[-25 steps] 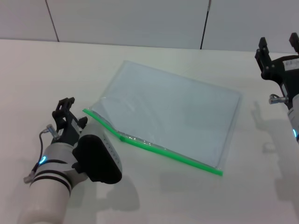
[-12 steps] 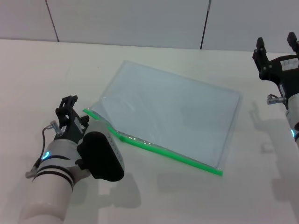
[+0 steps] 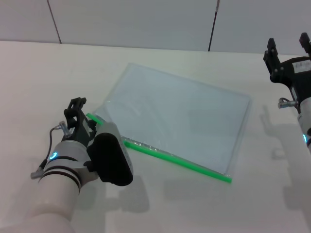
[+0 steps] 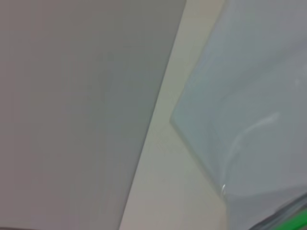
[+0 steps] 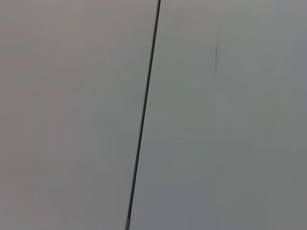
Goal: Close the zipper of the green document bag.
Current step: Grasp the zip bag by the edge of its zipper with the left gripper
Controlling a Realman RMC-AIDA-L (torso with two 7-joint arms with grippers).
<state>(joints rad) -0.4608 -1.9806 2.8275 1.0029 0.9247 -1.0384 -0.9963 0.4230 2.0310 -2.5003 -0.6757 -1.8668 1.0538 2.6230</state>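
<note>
Head view showed the green document bag [image 3: 177, 121] flat on the counter [image 3: 43, 73], its zipper [image 3: 177, 162] along the near edge. Left claw [image 3: 80, 114] sat at the zipper's left end, probably to pin it; fingers part open. Right claw [image 3: 289, 51] hung wide, well apart.

A broad cream-white bench [image 3: 184, 204] fills the lower scene, its matte top carrying soft shadows under even light. Behind its far edge stands a pale grey panelled wall [image 3: 136, 22], split by thin dark seams [image 3: 213, 24], one of them running nearly vertical in the right wrist view.
</note>
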